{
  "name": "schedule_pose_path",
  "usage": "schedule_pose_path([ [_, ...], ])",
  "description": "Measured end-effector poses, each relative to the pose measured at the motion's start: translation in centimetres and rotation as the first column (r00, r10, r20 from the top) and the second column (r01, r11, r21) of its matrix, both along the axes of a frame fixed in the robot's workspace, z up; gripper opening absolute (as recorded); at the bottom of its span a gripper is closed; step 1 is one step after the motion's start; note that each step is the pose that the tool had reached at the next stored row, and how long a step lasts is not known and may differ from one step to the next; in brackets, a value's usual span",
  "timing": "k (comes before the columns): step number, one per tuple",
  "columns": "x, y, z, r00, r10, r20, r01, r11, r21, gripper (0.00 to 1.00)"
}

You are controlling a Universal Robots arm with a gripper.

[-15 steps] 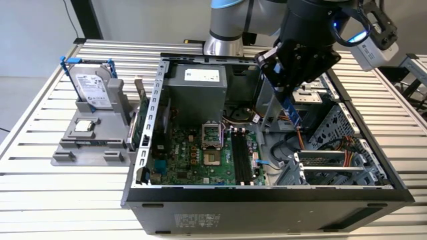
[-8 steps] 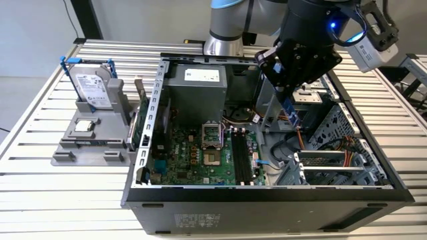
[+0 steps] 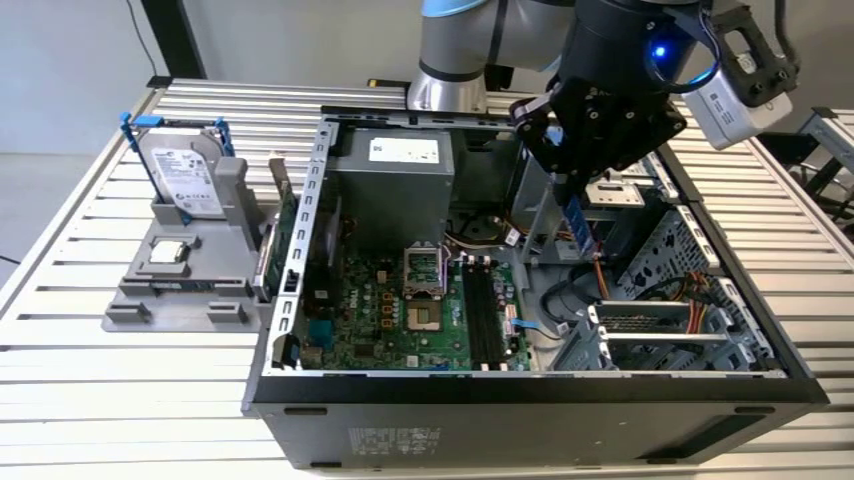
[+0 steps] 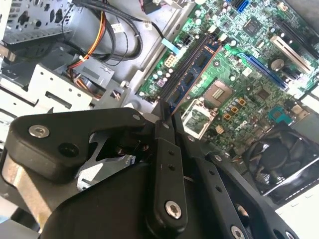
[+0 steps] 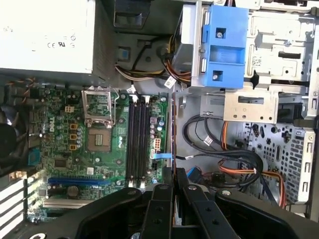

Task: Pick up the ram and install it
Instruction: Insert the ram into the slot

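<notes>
The end effector (image 3: 575, 188) is clenched on the ram (image 3: 578, 225). It pinches the stick's upper end, and the rest hangs down on edge into the open computer case (image 3: 534, 385). In the first wrist view the ram shows as a thin line running out from between the fingertips (image 5: 163, 186). It hangs clear of the motherboard (image 3: 400, 320), off to one side of the black memory slots (image 5: 137, 139), on the side where the cables (image 5: 219, 144) lie.

The stick is probably very light and stiff along its length. It is also thin enough to crack or twist if loaded sideways, and its chips and contact edge look delicate. The flat faces near one end, where the pads sit, seem the sensible hold, because that leaves the contact edge free. With so narrow a pinch, the stick could pivot if its lower edge catches on anything.

Room is tight. The slots run parallel and close together, with the processor socket (image 5: 98, 122) on one side. On the other side are the loose cables, a blue bracket (image 5: 227, 45) and the perforated drive cage (image 3: 667, 330). The power supply (image 3: 400, 160) closes off the far end. Above the slots the way looks open. The case stands on a slatted table (image 3: 80, 370), right beside a hard drive (image 3: 180, 170) on its grey stand.
</notes>
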State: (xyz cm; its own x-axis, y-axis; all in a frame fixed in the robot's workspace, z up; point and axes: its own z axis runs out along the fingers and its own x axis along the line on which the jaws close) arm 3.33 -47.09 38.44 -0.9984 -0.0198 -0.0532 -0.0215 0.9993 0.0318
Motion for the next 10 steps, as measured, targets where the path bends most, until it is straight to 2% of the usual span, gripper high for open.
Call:
schedule_pose_path([
  [10, -0.07, 0.0, -0.03, 1.0, -0.006, 0.0001, 0.006, 1.0, -0.0001, 0.0],
])
